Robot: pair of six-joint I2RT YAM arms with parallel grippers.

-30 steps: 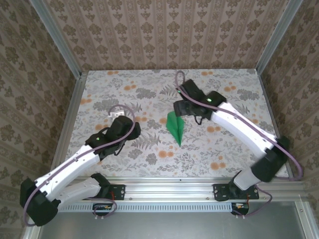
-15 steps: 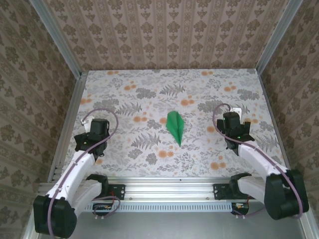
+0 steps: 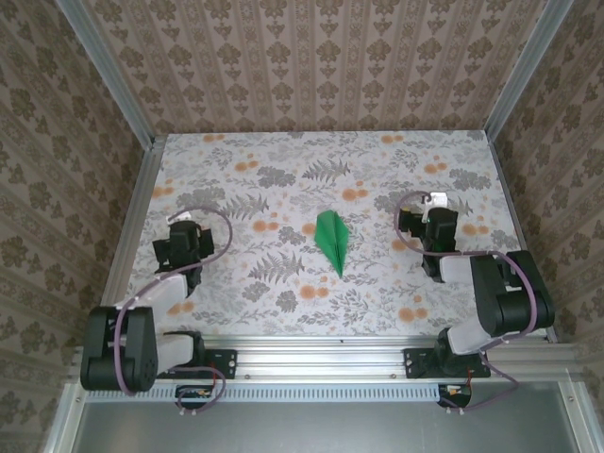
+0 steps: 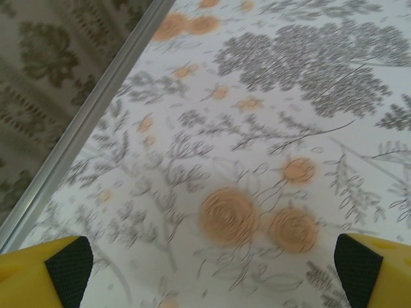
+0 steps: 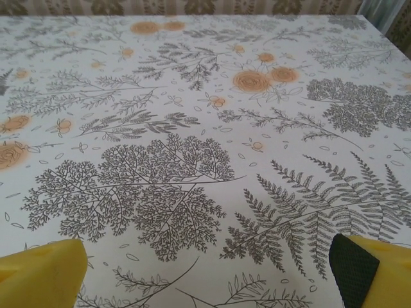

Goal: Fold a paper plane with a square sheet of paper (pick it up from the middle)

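**Folded green paper lies alone mid-tabletop, both pincers apart**

Your square sheet of paper [image 3: 332,240] lies at the centre of the top view, folded into a narrow green dart with its tip toward the lower edge of the frame. It lies on the floral tabletop [image 3: 283,179]. Its creases are too fine to make out.

It sits between your pincers and well apart from both. The left pincer [image 3: 181,231] is at centre left and the right pincer [image 3: 432,213] at centre right, each arm doubled up over its base.

Both pincers stand wide apart and grip nothing. In each wrist view the yellow fingers [image 5: 40,276] are cut off at the bottom corners. The left wrist view is blurred, with a metal rail [image 4: 90,119] running along its upper left.
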